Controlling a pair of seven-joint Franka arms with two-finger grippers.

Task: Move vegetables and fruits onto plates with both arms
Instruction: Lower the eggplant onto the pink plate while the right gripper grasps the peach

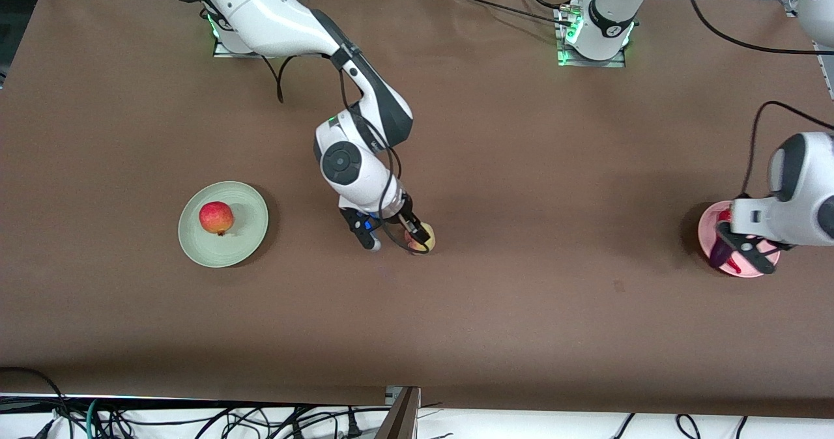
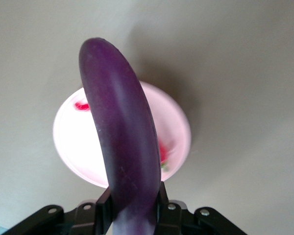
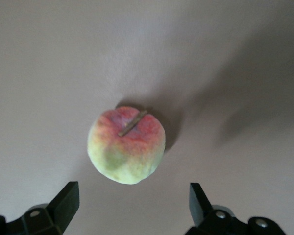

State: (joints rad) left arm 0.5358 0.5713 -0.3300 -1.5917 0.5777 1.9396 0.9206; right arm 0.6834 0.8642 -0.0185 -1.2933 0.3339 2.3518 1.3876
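Plain brown matte tabletop [image 1: 521,309], no legible writing.
Right gripper [image 3: 130,203], fingers apart, over pale yellow-pink peach [image 3: 127,145] mid-table; left gripper [image 2: 132,215] clamps glossy purple eggplant [image 2: 120,142] above pink plate [image 2: 71,142].

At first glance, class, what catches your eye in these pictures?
The left pincer holds the purple eggplant over the pink plate, where the red chili lies. The right pincer is open over the peach mid-table. The red-orange fruit sits on the green plate.

Brown-covered table [image 1: 521,309], cables [image 1: 195,419] along edge
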